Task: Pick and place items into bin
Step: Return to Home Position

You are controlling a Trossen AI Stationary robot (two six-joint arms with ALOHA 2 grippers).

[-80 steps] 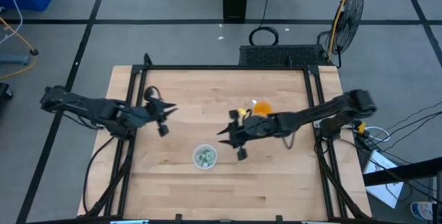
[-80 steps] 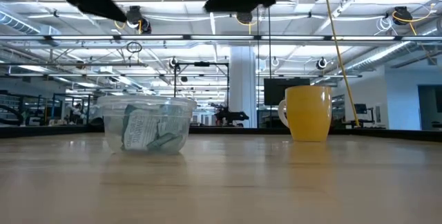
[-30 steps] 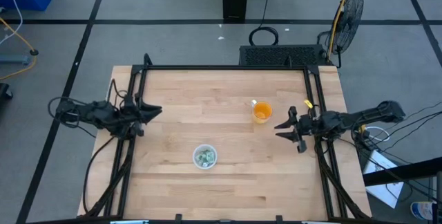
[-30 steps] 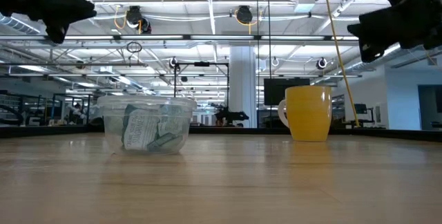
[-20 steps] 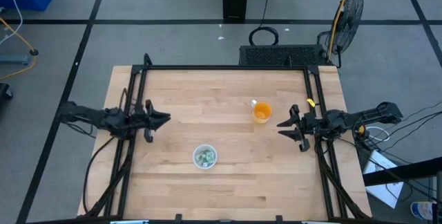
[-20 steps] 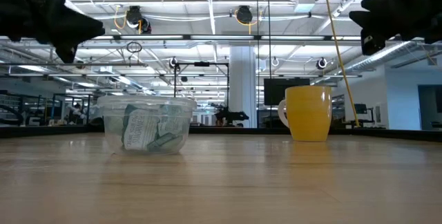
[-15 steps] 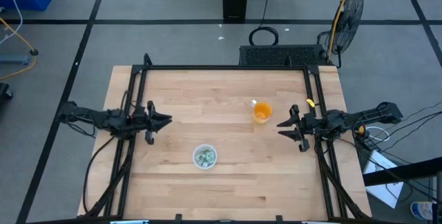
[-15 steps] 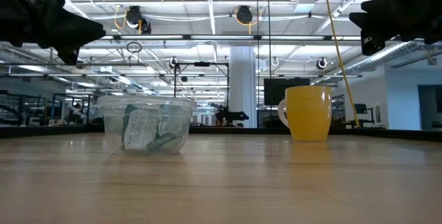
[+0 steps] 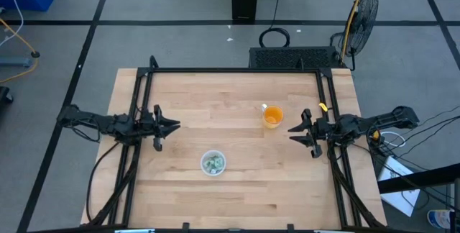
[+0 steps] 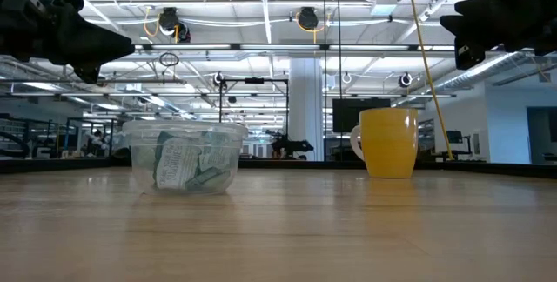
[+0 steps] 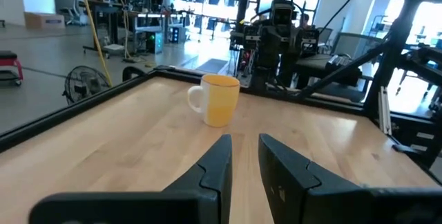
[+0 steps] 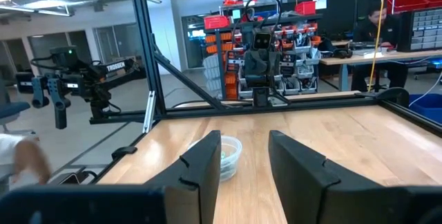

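Observation:
The bin (image 9: pixel 213 162) is a small round clear dish standing on the table's near middle; it also shows in the low view (image 10: pixel 184 156) and the right wrist view (image 12: pixel 231 156). Pale green-and-white packets (image 10: pixel 181 165) lie piled inside it; I see none on the bare wood. My left gripper (image 9: pixel 171 124) hovers open over the table's left side, fingers pointing right, with a narrow gap in its wrist view (image 11: pixel 245 156). My right gripper (image 9: pixel 292 131) hovers open over the right side, pointing left (image 12: pixel 243 156). Both are high above the table and hold nothing.
A yellow cup (image 9: pixel 272 117) stands right of centre toward the far edge, its handle toward the far left; it also shows in the low view (image 10: pixel 388 143) and the left wrist view (image 11: pixel 217 99). Black frame rails (image 9: pixel 139 96) run along the table's left, right and far edges.
My left gripper has sunk a little, staying over the left part of the table, and has levelled out. My right gripper has pulled back from near the centre toward the table's right side, sinking slightly, and then kept still. The bin and the cup have stayed in place.

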